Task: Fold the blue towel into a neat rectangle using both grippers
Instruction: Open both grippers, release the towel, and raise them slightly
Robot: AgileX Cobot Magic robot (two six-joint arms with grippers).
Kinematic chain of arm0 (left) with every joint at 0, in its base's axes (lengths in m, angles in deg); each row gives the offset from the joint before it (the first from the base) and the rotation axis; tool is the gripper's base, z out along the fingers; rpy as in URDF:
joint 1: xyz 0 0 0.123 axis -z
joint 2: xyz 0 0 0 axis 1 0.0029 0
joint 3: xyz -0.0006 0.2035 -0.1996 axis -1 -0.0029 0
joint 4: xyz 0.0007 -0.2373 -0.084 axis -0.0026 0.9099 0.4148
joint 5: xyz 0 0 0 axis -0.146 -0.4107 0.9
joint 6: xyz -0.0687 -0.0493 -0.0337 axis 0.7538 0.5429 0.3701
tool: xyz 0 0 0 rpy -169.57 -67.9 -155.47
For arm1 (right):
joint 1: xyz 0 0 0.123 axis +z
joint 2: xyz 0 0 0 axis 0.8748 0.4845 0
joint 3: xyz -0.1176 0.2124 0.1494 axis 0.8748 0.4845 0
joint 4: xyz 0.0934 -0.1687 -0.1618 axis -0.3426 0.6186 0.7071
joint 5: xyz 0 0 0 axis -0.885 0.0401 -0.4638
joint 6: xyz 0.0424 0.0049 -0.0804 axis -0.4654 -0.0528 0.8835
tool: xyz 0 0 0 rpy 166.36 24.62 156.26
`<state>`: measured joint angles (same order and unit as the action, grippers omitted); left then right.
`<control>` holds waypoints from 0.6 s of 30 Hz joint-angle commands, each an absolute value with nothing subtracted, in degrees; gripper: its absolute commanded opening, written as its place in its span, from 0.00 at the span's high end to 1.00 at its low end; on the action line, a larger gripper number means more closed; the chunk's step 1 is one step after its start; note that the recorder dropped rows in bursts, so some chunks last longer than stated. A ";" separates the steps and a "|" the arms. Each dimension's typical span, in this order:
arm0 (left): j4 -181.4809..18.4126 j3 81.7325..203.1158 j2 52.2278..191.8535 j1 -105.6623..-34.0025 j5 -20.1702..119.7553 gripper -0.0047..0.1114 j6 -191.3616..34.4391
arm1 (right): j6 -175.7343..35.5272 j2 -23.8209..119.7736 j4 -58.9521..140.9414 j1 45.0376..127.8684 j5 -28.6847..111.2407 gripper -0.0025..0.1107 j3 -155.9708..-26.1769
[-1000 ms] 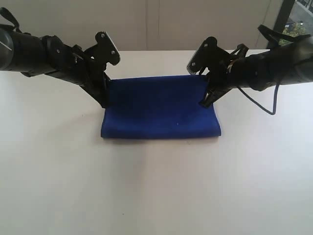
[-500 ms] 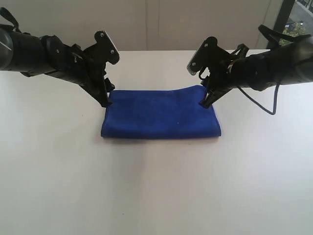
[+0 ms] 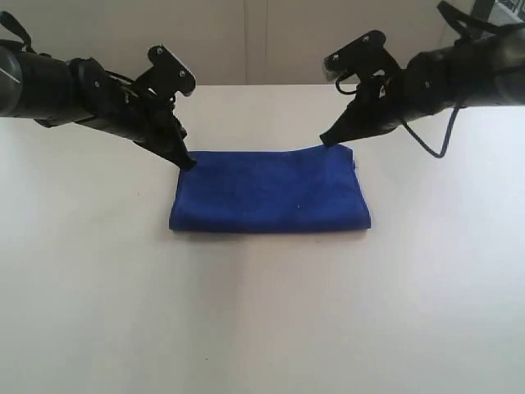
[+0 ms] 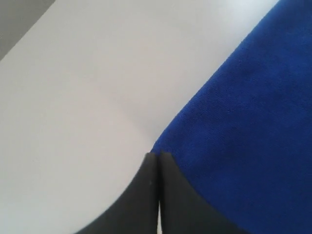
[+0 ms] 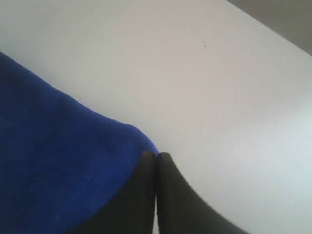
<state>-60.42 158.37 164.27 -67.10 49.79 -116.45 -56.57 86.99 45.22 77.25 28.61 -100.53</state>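
Note:
The blue towel [image 3: 269,190] lies folded in a flat rectangle on the white table [image 3: 262,312]. My left gripper [image 3: 187,162] reaches down to its back left corner with jaws shut. In the left wrist view the pressed-together fingertips [image 4: 152,161] meet the corner of the blue towel [image 4: 243,126]. My right gripper [image 3: 326,141] is at the back edge near the right corner, also shut. In the right wrist view its fingertips [image 5: 150,161] are at the rounded corner of the blue towel [image 5: 53,161].
Both black arms slope in from the left [image 3: 49,86] and right [image 3: 467,70] over the back of the table. A black cable [image 3: 447,135] hangs from the right arm. A pale wall stands behind the table.
The towel's back edge has drawn forward, so the cloth looks shorter. Both grippers have tilted, the right one most, and the right one has risen a little.

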 commanded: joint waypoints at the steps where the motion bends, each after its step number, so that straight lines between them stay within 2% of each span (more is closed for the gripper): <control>1: -59.60 163.16 166.14 -67.32 44.38 0.96 -112.02 | -58.06 88.94 42.11 75.85 19.99 0.98 -105.97; 8: -57.42 171.09 171.35 -68.17 36.42 0.96 -109.36 | -58.06 94.04 40.38 75.48 17.55 0.98 -109.06; 18: -57.13 171.47 177.49 -69.52 38.19 0.96 -108.76 | -58.06 98.23 39.42 75.48 22.73 0.98 -110.23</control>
